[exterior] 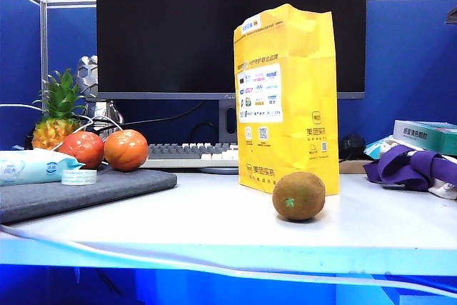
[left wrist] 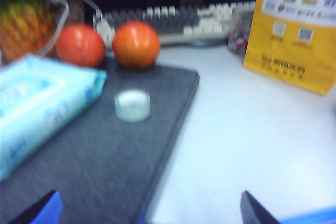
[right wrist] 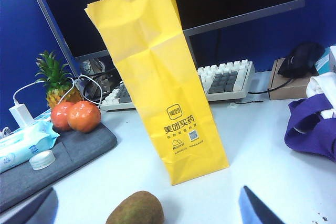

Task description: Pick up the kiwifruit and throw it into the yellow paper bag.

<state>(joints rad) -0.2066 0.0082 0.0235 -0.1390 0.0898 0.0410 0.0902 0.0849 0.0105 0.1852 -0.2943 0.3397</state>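
White desk [exterior: 214, 212]: kiwifruit [exterior: 298, 196] just before yellow paper bag [exterior: 287, 98]; left pincer [left wrist: 149, 211], right pincer [right wrist: 147, 208] spread wide, empty.

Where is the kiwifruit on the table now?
In the exterior view the kiwifruit lies right of centre on the white table, just in front of the yellow paper bag.

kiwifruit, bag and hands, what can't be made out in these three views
- Brown fuzzy kiwifruit: cut off by the right wrist view's lower edge; absent from the left wrist view.
- Tall yellow creased paper bag: its mouth shows in no view; the small print is too small in the exterior view and blurred in the left wrist view.
- Left hand and right hand: only open finger tips show, cropped; only a tip of the right hand appears in the exterior view.
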